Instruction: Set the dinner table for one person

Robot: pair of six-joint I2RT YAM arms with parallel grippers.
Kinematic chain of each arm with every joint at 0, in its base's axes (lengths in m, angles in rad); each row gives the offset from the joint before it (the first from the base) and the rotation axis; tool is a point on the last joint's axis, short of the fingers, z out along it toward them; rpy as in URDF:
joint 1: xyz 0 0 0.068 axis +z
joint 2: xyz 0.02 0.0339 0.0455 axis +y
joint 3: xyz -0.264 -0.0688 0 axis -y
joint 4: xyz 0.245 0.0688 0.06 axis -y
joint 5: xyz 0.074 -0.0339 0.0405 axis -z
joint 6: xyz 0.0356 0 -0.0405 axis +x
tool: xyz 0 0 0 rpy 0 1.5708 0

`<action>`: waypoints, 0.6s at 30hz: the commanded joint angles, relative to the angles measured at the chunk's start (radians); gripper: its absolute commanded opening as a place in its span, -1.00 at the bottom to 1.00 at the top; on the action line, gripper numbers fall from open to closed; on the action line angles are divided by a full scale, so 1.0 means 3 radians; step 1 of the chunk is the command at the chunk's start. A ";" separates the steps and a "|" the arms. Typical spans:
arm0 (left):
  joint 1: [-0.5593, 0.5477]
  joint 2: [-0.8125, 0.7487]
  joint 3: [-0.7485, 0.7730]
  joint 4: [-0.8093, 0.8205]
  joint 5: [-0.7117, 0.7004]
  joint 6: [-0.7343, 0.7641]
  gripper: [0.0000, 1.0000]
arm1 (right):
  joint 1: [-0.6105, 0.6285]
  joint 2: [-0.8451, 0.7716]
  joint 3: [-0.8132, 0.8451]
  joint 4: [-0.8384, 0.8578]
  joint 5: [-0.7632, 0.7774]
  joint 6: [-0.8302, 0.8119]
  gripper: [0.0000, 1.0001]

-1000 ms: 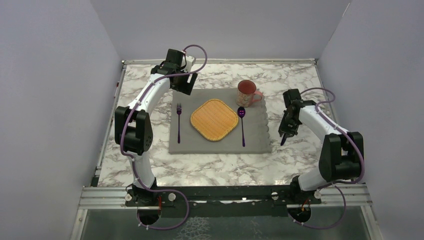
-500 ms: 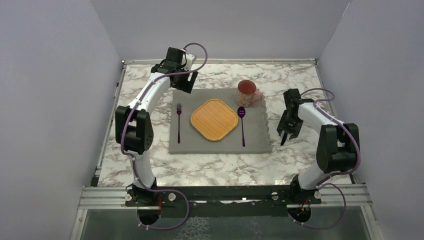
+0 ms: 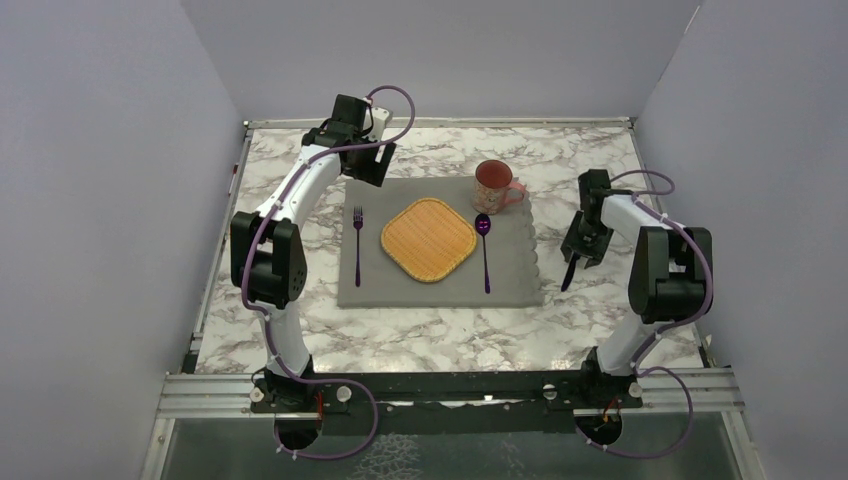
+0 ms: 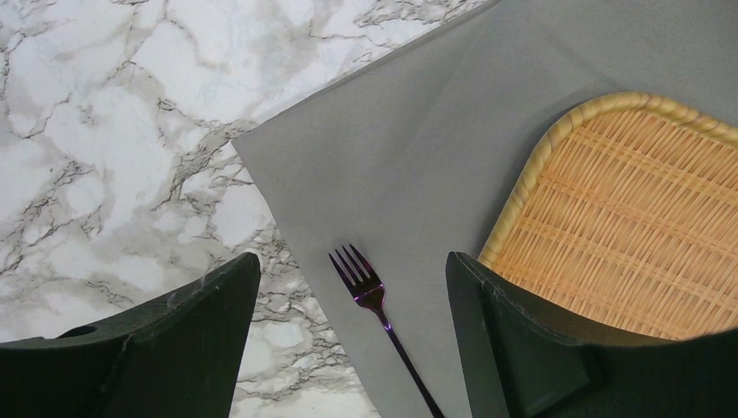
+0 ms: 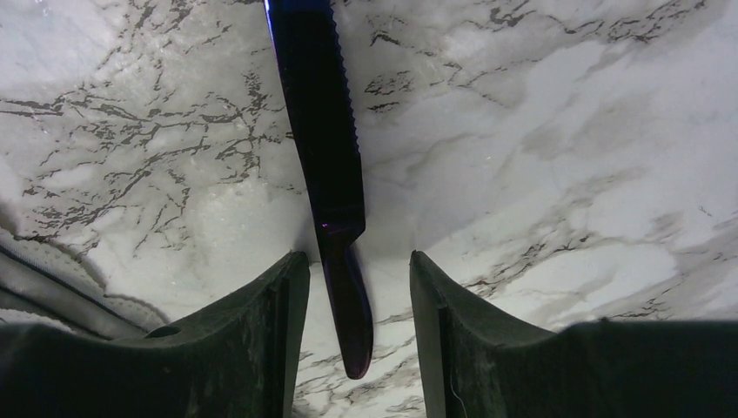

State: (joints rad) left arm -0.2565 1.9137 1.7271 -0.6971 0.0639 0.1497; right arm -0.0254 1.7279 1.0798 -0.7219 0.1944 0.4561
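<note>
**A:** Where is the left pincer (image 4: 350, 258)?

**B:** Above the far left corner of the grey placemat (image 3: 372, 285). Its jaws are spread wide and it holds nothing. Its wrist camera looks down between the two fingers onto the tines of the purple fork (image 4: 372, 294).

**A:** And the fork itself?

**B:** Flat on the cloth, left of the woven square plate (image 3: 428, 239), tines toward the far side. The purple spoon (image 3: 485, 252) lies on the cloth to the right of the plate, bowl toward the far side. The pink mug (image 3: 493, 184) stands at the cloth's far right corner, handle to the right.

**A:** The right pincer (image 5: 357, 258)?

**B:** Low over the marble bench (image 3: 440, 332), just right of the placemat's scalloped edge. Its jaws are partly apart, astride the handle of the dark knife (image 5: 318, 113). The knife lies flat on the marble beside the cloth, not on it. There is a clear gap on the handle's right side, but I cannot tell whether the left finger touches it.

**A:** So nothing is gripped?

**B:** Nothing is clamped.

**A:** And the bench?

**B:** It carries everything, with the placemat near its middle and bare marble showing all round it
</note>
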 commanded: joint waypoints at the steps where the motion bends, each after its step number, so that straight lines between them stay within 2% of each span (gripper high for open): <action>1: 0.0011 -0.0158 -0.0013 0.0042 0.0051 0.0001 0.62 | -0.0007 0.0108 0.0001 0.0167 -0.0068 -0.0034 0.00; 8: 0.0011 -0.0171 0.0016 0.0043 0.0006 0.0066 0.62 | -0.0007 0.0187 -0.0086 0.0242 -0.0110 -0.0003 -0.14; 16: 0.0011 -0.0156 0.0053 0.0036 0.0003 0.0092 0.62 | -0.0007 0.0230 -0.0164 0.0279 -0.0044 0.0014 -0.70; 18: 0.0010 -0.0157 0.0053 0.0038 -0.0001 0.0098 0.62 | -0.0007 0.0238 -0.0191 0.0287 -0.0036 0.0009 -0.77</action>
State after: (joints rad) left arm -0.2565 1.9057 1.7260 -0.6968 0.0631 0.1654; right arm -0.0254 1.7443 1.0733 -0.6682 0.1596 0.4522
